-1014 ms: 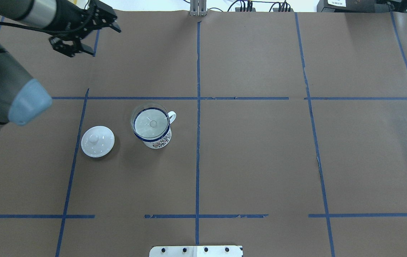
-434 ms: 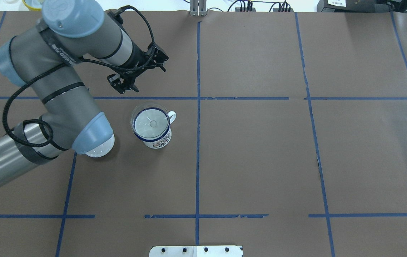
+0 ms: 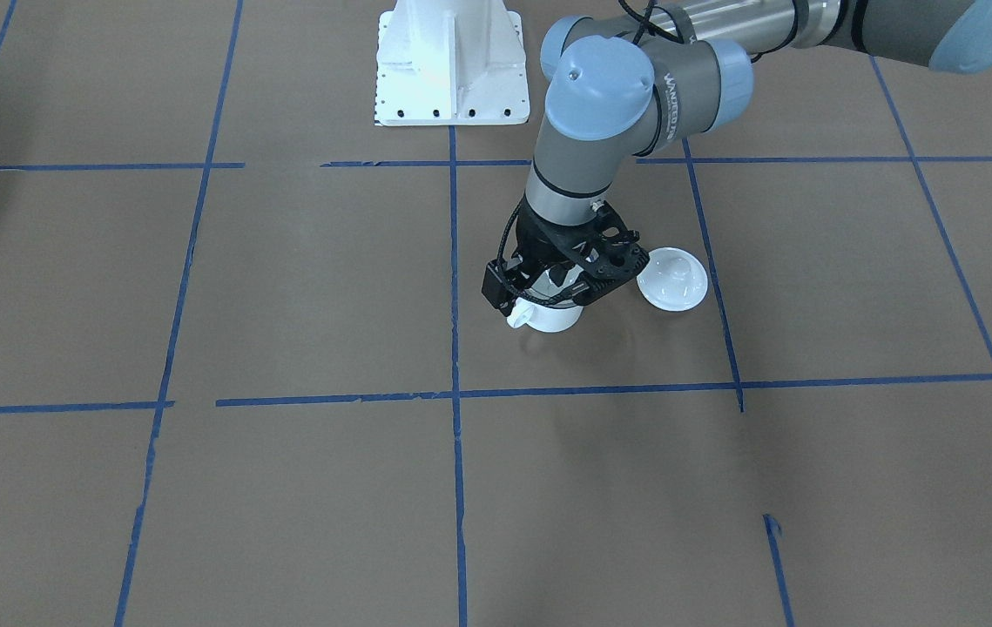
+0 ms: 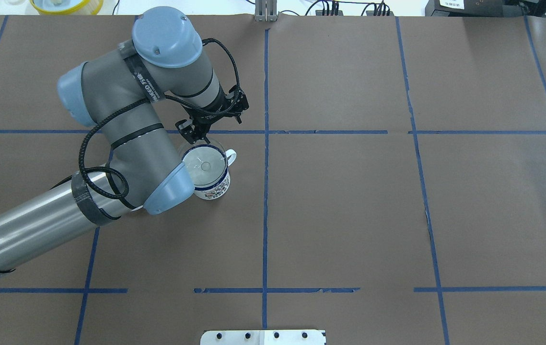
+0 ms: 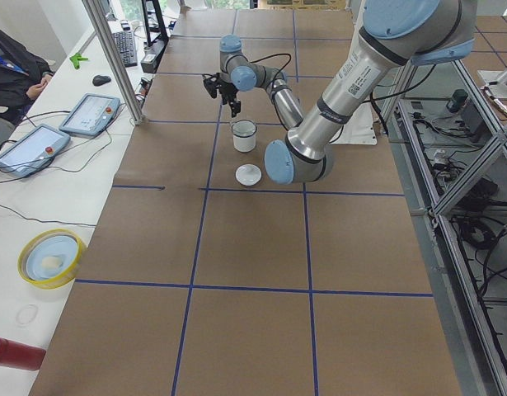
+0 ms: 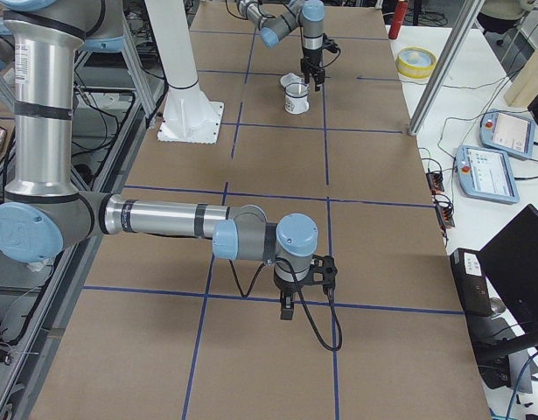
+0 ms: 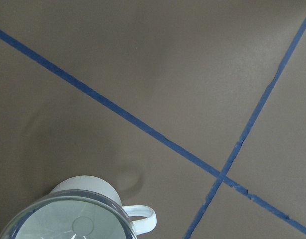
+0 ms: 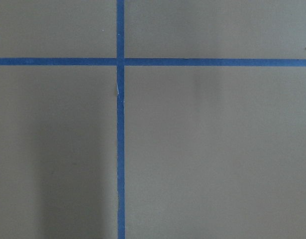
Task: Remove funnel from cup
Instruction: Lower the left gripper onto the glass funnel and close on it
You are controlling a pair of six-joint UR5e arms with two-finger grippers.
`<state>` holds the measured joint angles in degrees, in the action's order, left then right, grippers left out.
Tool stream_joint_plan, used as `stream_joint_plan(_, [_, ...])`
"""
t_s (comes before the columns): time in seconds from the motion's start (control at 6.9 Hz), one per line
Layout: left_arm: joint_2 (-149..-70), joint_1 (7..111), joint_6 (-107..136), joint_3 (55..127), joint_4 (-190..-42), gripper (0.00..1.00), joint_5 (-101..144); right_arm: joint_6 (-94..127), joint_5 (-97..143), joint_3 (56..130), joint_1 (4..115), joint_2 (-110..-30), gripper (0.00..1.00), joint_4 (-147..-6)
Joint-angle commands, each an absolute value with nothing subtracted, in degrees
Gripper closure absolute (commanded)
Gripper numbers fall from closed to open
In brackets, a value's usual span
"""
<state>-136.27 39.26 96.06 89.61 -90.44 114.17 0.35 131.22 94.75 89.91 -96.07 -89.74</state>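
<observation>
Left gripper (image 4: 195,136) pointing down, over funnel (image 4: 204,165) seated in cup (image 4: 213,191), jaw spacing unclear

Bright even overhead light, soft shadows, sharp

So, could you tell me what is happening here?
The left gripper, jaws open, hovers over the far rim of the small clear plastic funnel, which sits in the white enamel mug with a dark blue rim. Nothing is gripped yet. A white round lid lies beside the mug. The right gripper hangs idle, far off.
</observation>
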Motion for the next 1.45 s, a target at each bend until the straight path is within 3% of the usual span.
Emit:
stream_joint_plan(0.0, [-136.41,38.58,93.7,87.19,-90.18,0.43,114.17,0.35,131.22,94.75,89.91,-96.06,0.0,-89.74])
stream_joint_plan(0.43, [-136.41,38.67,92.91,89.81,-86.14,0.43,114.26,0.35,131.22,94.75,89.91,-96.06,0.0,-89.74])
stream_joint_plan(0.58, [-136.41,38.58,92.9,90.17,-85.96,0.52,114.43,0.35,131.22,94.75,89.91,-96.06,0.0,-89.74])
stream_joint_plan(1.16, [-136.23,37.53,97.64,90.53,-84.2,0.54,116.72,0.35,131.22,94.75,89.91,-96.06,0.0,-89.74])
stream_joint_plan(1.3, [-136.32,37.44,97.65,90.53,-84.2,0.58,116.72,0.35,131.22,94.75,89.91,-96.06,0.0,-89.74])
